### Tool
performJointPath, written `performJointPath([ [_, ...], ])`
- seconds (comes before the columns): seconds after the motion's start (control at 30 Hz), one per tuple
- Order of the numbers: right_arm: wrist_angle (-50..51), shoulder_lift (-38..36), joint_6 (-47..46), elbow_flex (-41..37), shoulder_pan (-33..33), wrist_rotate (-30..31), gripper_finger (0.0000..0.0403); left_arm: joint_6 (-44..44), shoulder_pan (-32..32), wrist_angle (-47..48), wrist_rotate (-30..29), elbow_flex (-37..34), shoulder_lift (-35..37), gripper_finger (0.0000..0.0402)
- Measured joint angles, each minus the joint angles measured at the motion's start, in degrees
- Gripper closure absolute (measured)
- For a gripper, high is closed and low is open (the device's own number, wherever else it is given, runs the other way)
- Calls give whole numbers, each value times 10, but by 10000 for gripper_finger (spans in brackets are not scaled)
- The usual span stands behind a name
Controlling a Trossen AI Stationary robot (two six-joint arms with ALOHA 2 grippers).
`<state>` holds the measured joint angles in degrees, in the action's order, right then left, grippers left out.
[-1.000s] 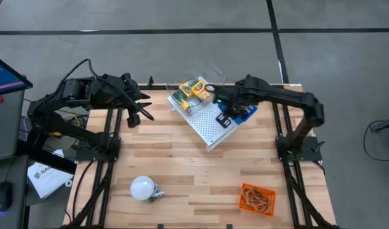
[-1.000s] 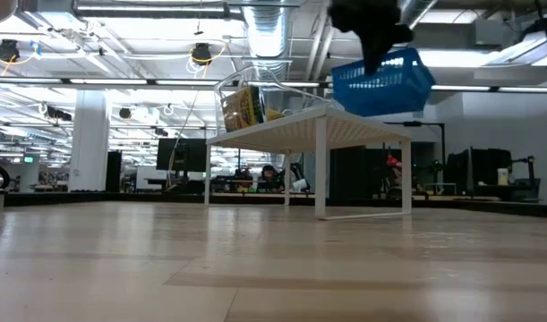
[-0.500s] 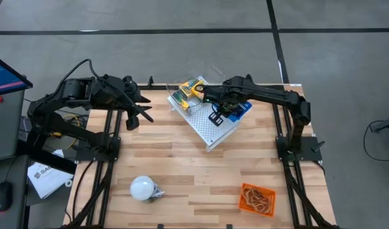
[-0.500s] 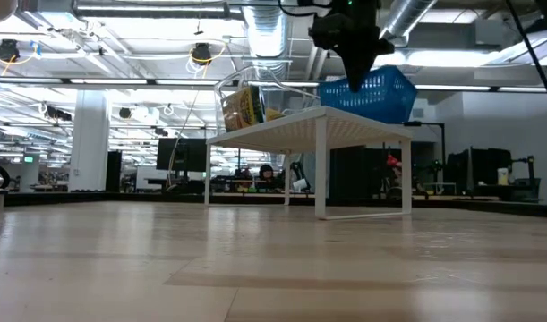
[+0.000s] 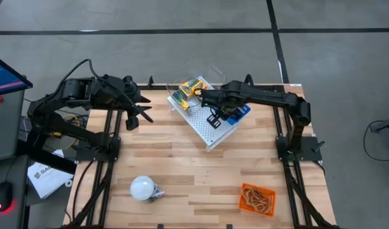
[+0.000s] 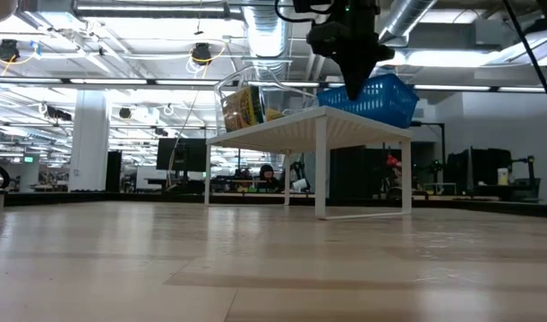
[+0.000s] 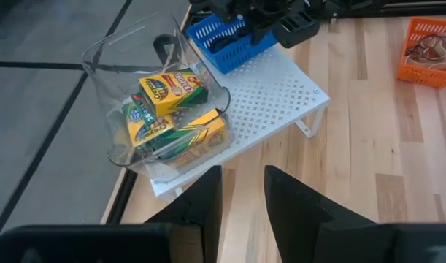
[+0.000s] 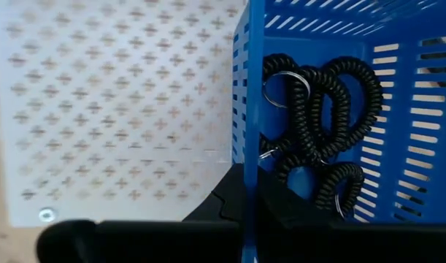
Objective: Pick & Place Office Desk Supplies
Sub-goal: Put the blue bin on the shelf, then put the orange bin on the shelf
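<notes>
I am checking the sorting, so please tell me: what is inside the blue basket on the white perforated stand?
The blue basket holds several black coiled rings, at least one with a thin metal ring. The right gripper is shut on the basket's wall and covers part of it, so the full count is unclear.

blue basket (image 8: 398, 109) cut off by frame edge, rubber bands (image 5: 256, 198) too small

Right claw (image 5: 214, 116) clamped shut (arm stretched across), left claw (image 5: 142, 110) parted, arm folded back.
</notes>
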<state>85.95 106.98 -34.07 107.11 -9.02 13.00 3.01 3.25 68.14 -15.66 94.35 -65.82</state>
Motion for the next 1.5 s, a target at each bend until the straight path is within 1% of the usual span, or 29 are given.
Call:
performJointPath([
  [0.33, -24, 3, -4, 0, 3, -13, 402, 1, 0, 0, 0, 0, 0, 309],
  [0.4, -25, 3, 1, 0, 3, -24, 399, 1, 0, 0, 0, 0, 0, 309],
  [0.47, -27, 3, 4, 0, 3, -29, 386, 1, 0, 0, 0, 0, 0, 309],
  [0.63, -42, 3, 8, 0, 2, -29, 334, 1, 0, 0, 8, 0, 0, 309],
  [0.77, -58, 3, 10, 0, -3, -28, 306, -2, 0, 0, 12, 0, 0, 309],
  [0.87, -74, 3, 11, 0, -7, -26, 297, -4, 0, 0, 12, 0, 0, 309],
  [1.03, -84, 1, 9, 0, -8, -23, 296, -4, 0, 0, 14, 0, 0, 309],
  [1.17, -85, -22, -10, 0, -1, -11, 296, -4, 0, 0, 15, 0, 0, 309],
  [1.27, -84, -55, -29, 1, 9, 4, 296, -4, 0, 0, 15, 0, 0, 309],
  [1.37, -82, -89, -39, 2, 32, 3, 296, -4, 0, 0, 15, 0, 0, 309],
  [1.43, -70, -109, -38, 2, 66, -7, 296, -5, 0, 0, 15, 0, 0, 309],
  [1.5, -50, -119, -32, 2, 118, -24, 296, -5, 0, 0, 15, 0, 0, 309],
])
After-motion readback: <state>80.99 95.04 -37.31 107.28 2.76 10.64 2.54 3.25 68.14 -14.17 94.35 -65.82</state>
